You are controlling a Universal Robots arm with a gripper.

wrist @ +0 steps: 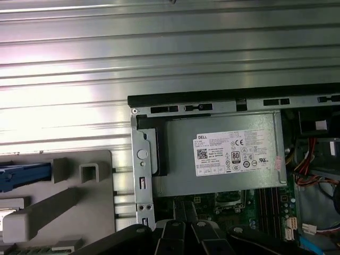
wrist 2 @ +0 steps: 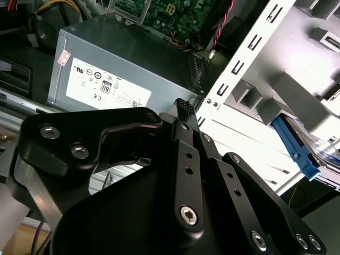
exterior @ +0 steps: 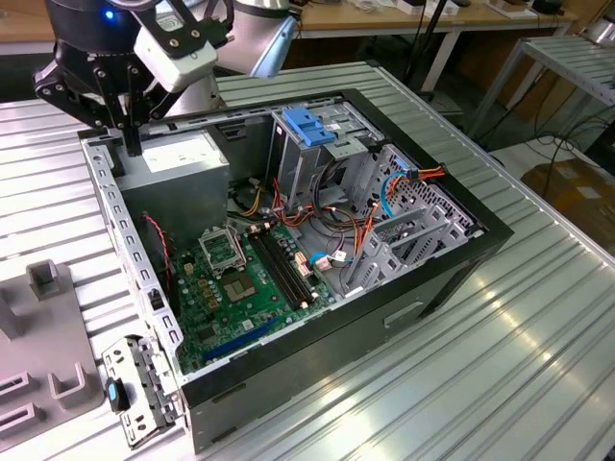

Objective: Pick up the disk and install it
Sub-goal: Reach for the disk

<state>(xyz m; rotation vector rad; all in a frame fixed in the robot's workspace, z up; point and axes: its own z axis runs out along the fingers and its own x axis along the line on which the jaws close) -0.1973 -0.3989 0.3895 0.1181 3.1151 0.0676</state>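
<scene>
Ribbed aluminium worktop (exterior: 500, 365) carries an open computer case (exterior: 288, 384). The claw (exterior: 132, 144) hangs over the case's rim, just above the corner that holds the grey power supply (exterior: 178, 158). Its black fingers (wrist 2: 183, 109) are pressed together with nothing between them. The disk (wrist 2: 304, 151), showing its blue side rail, lies outside the case on a grey fixture (wrist: 58, 196) beside that same corner. Inside the case sit a green motherboard (exterior: 231, 288) and a blue-topped drive cage (exterior: 312, 125).
</scene>
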